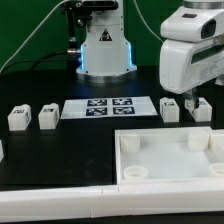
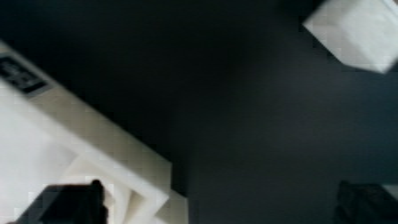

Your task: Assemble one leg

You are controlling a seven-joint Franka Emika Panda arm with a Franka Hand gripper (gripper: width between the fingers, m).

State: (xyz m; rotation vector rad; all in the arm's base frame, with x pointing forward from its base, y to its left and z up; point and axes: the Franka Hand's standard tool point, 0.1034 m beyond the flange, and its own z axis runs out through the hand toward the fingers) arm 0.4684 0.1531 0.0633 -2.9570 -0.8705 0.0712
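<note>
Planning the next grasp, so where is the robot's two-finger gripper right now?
The two-finger gripper hangs on the exterior view's right, by the rightmost small white plastic leg block, to the right of the thin flat white marker board.

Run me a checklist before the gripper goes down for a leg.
1. Jaws of the gripper open: ok, they stand wide apart in the wrist view.
2. Nothing held: ok, only dark table shows between them.
3. Nearest leg upright and free: ok.
4. Second leg apart from it: ok, a gap shows between them.
5. Gripper centred on a leg: not ok, the wrist view shows no leg between the jaws.
6. Corner holes of the large white tray part clear: cannot tell, too small.
</note>
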